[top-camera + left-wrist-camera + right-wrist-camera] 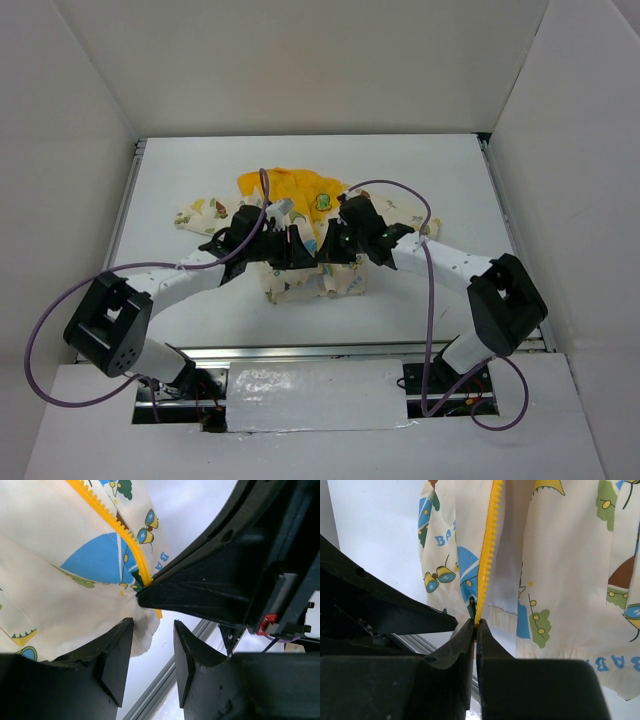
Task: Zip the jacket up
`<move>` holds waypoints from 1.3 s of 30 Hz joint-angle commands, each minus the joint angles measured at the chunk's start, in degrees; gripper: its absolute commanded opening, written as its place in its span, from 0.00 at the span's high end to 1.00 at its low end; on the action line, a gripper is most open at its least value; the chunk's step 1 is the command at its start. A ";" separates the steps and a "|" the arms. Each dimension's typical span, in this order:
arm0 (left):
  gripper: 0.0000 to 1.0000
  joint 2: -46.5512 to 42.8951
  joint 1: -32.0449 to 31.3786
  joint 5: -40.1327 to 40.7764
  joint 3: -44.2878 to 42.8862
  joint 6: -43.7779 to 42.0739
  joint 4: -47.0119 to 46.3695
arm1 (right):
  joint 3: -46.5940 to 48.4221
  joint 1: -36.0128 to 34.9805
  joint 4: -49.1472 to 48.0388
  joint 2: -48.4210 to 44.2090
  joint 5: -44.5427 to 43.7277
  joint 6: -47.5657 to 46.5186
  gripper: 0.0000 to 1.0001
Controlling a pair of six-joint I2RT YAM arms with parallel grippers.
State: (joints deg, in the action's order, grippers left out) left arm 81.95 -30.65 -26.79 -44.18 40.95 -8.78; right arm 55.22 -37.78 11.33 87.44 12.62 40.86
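The jacket (312, 275) lies on the white table, cream with cartoon prints, its yellow hood (290, 190) at the far side. In the right wrist view my right gripper (476, 623) is shut on the bottom end of the yellow zipper (489, 540), which runs straight up from the jaws between two cream panels (560, 570). In the left wrist view my left gripper (152, 625) is open with the jacket's hem edge between its fingers. The jacket's hem (75, 615) sits against its left finger (115, 660). In the top view both grippers, left (293, 252) and right (328, 250), meet over the jacket's lower front.
A metal rail (300, 352) runs along the table's near edge, and shows in the left wrist view (160, 690). White walls enclose the table on three sides. Purple cables (400, 190) loop from both arms. The right gripper's black finger (210, 590) crosses the left wrist view.
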 commanded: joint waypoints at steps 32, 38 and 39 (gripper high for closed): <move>1.00 4.80 -2.13 1.65 -2.22 1.06 -1.16 | 3.58 -1.16 -2.19 -0.16 1.70 1.77 0.87; 1.00 1.38 -0.90 6.64 0.06 0.89 2.09 | 1.21 2.09 -2.81 -3.76 1.28 -0.86 0.49; 1.00 0.67 -0.55 7.70 0.58 0.71 3.05 | 0.94 2.18 -2.02 -5.68 -0.13 -1.92 0.49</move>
State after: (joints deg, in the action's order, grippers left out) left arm 85.78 -32.21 -22.70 -44.60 42.06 -6.39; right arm 56.25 -36.80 10.87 87.02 13.23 41.43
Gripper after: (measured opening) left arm 0.127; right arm 0.510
